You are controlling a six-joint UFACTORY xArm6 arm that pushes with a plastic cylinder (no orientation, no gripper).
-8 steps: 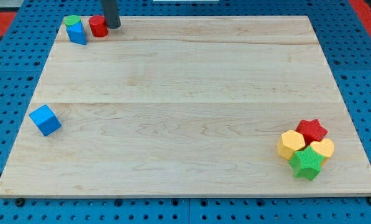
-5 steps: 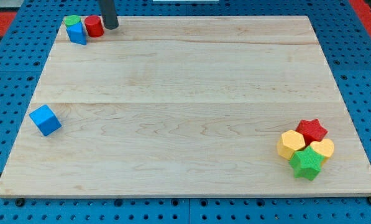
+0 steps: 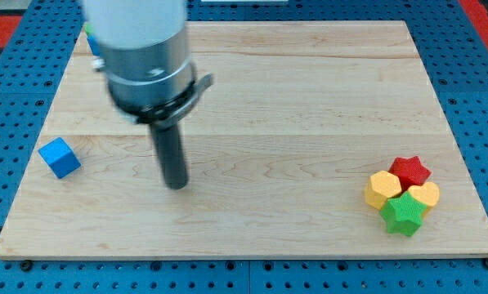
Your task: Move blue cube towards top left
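Observation:
The blue cube [image 3: 60, 158] sits near the board's left edge, about halfway down. My tip [image 3: 176, 184] rests on the board well to the right of the cube and slightly lower, with a wide gap between them. The arm's grey body [image 3: 141, 53] fills the upper left and hides most of the blocks in the top left corner; only a sliver of blue and green [image 3: 91, 41] shows there.
A cluster at the lower right holds a red star [image 3: 411, 171], two yellow blocks [image 3: 384, 188] [image 3: 426, 195] and a green star [image 3: 404, 213]. The wooden board [image 3: 309, 98] lies on a blue pegboard.
My tip has moved from the top left corner, beside the red cylinder, down to the board's lower left-middle. The arm's body now covers the corner blocks. The blue cube has not moved.

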